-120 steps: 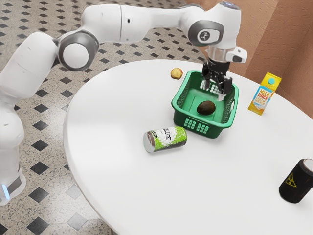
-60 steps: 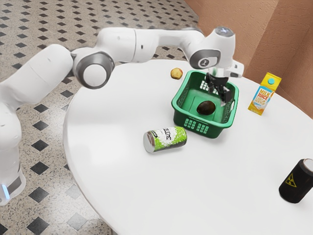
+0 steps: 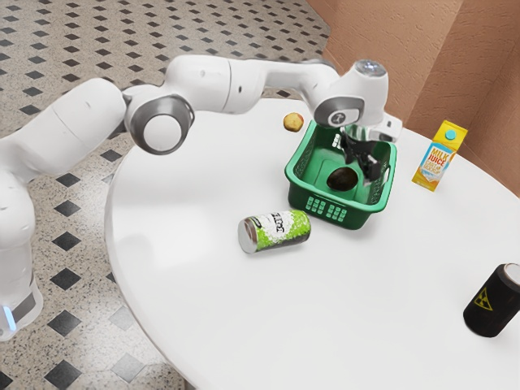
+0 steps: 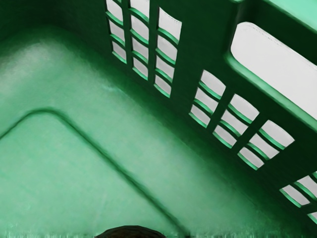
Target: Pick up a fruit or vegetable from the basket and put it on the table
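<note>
My gripper [image 3: 359, 169] reaches down inside the green basket [image 3: 331, 208], its two fingers apart, close to the dark avocado [image 3: 342, 179] on the basket floor. The avocado is on the exterior view's left of the fingers, and whether they touch it cannot be told. In the wrist view, the top of the dark avocado [image 4: 130, 232] peeks in at the lower edge, with the basket floor [image 4: 64, 168] and slotted walls around it.
A red-yellow apple [image 3: 293, 122] lies on the white table [image 3: 195, 187] behind the basket. A green can [image 3: 275, 231] lies on its side nearby. A milk juice carton [image 3: 439, 156] and a black can [image 3: 491, 301] stand toward the exterior view's right.
My gripper has come down from above the basket into it, and its hand has tilted somewhat. The avocado and basket have stayed where they were.
</note>
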`<state>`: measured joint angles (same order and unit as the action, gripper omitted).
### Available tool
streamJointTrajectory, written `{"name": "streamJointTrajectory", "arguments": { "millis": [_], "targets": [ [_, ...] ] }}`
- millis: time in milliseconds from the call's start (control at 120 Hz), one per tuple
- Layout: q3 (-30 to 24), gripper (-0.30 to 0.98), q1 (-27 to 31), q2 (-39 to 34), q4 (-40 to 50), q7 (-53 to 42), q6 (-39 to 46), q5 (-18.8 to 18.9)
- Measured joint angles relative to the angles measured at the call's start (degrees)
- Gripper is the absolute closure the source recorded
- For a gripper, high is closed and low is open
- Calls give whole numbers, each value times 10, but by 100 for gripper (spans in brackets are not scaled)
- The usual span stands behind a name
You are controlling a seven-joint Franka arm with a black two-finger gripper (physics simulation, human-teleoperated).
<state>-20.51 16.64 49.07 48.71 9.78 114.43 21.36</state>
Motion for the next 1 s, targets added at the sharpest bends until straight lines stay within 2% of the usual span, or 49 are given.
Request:
{"name": "streamJointTrajectory", "arguments": {
  "millis": [842,892,1000],
  "targets": [
    [0,0,7,19,-1,-13,-45,-18],
    [0,5,7,19,-1,-13,-48,-20],
    [11,26,6,19,-1,-14,-53,-22]
  ]
}}
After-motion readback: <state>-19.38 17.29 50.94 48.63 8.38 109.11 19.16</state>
